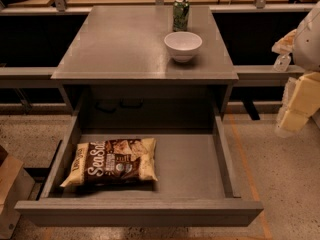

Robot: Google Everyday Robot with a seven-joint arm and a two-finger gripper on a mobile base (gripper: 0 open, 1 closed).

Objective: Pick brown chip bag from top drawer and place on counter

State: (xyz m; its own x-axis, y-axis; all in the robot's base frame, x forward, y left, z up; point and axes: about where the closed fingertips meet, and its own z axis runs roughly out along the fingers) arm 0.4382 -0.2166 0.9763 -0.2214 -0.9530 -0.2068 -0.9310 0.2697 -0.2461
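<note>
Keep the smooth, faintly glossy grey counter (125, 49) as the goal; drop straight into the shallow, flat-bottomed top drawer (195, 171), clearing its low walls; pinch the crinkly brown chip bag (112, 162), lying flat at the drawer's left, mid-body. Gripper (297, 101) off right, well apart; open.

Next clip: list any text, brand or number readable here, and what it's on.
"Sen…": large white lettering on the brown chip bag in the top drawer; remaining letters and small print blurred.
Green can on the counter: label too blurred to read.
Gripper at the picture's right edge, white bowl: no text visible.
</note>
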